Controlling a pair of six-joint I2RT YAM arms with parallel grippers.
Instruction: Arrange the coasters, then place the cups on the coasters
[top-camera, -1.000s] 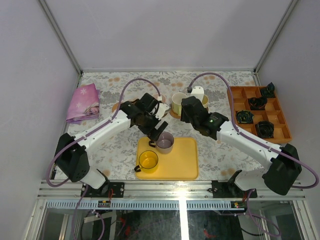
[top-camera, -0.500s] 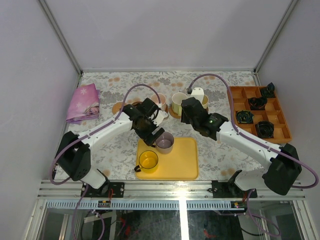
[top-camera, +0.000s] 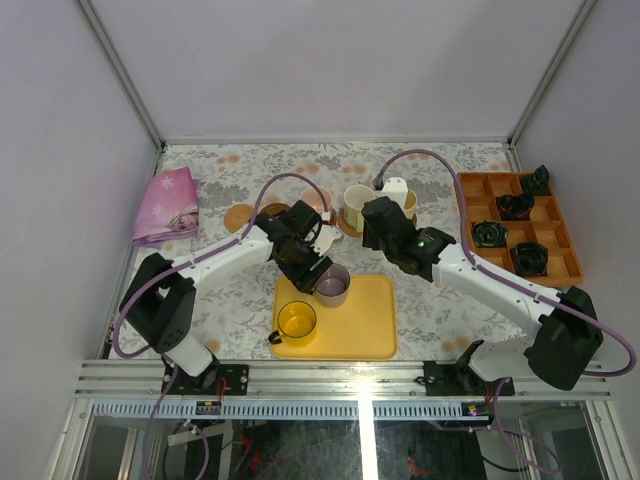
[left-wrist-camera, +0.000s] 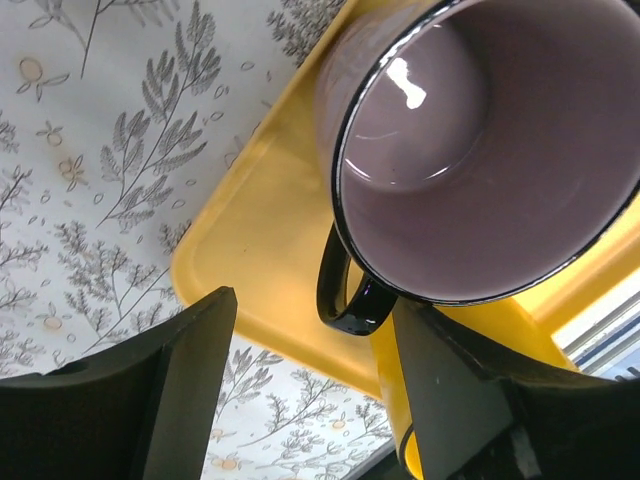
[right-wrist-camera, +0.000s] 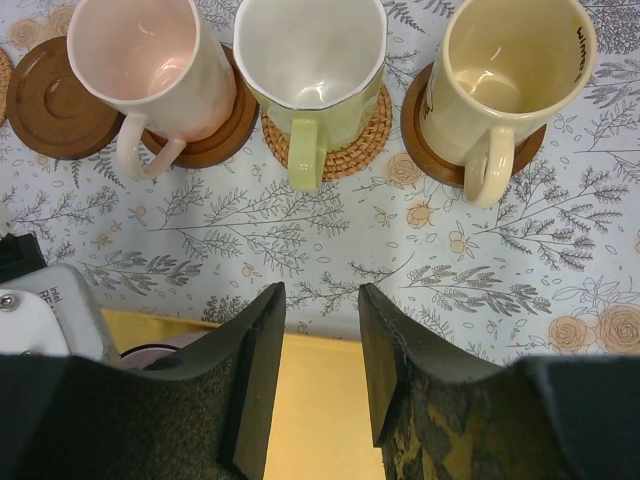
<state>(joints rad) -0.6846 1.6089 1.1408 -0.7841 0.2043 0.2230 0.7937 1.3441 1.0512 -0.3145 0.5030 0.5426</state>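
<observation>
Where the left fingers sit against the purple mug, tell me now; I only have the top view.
Observer: In the left wrist view the black handle of the purple mug lies between the fingers of the left gripper, which stand apart, not clamped.
Operator: Report the coaster under the green-handled mug.
Observer: The right wrist view shows it is woven straw, not wood.
Operator: Give me the right gripper.
Observer: Its jaws stand apart with nothing between them.

Floral table (top-camera: 200, 160), yellow tray (top-camera: 365, 320), orange box (top-camera: 478, 192), pink cloth (top-camera: 168, 205), coasters (top-camera: 239, 216)
</observation>
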